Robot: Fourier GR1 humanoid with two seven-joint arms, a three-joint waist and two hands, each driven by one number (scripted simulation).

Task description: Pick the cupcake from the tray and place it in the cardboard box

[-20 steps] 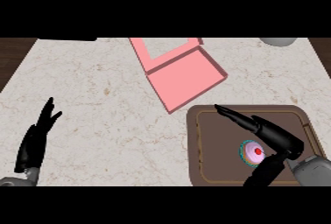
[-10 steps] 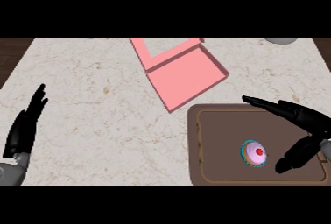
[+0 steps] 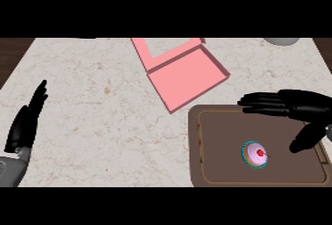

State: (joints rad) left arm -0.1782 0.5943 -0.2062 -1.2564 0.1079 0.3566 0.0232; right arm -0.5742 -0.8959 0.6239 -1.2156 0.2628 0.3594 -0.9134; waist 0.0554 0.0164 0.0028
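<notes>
Head view, change: right hand [image 3: 295,105] now further toward 3 o'clock than half a second ago, off the cupcake [image 3: 255,154] and spread wider; left hand [image 3: 26,123] barely shifted, a little higher at 9 o'clock.
Head view, cupcake: unmoved since the earlier frames; sits on the tray [image 3: 201,149], near the tray's middle, at about 4 o'clock in the view; pink frosting, red dot on top, teal wrapper edge.
Head view, writing: none legible on box, tray or bench.
Head view, right hand: over the tray's upper right part; fingers [image 3: 259,102] stretched out toward 9 o'clock above the tray's top rim, thumb [image 3: 304,137] pointing down-left just right of the cupcake; released, nothing held; gap visible between thumb and cupcake.
Head view, left hand: at 9 o'clock near the bench edge, fingers straight and pointing toward 12 o'clock, released, resting, holding nothing.
Head view, cardboard box [image 3: 186,77]: pink, open, flap [image 3: 167,45] folded back toward 12 o'clock; lies tilted at about 12 o'clock, its lower corner just beside the tray's top-left corner.
Head view, bench [image 3: 103,101]: pale marbled top carrying box and tray.
Head view, grey object [image 3: 281,41]: rounded, cut off at 1 o'clock; kind unclear.
</notes>
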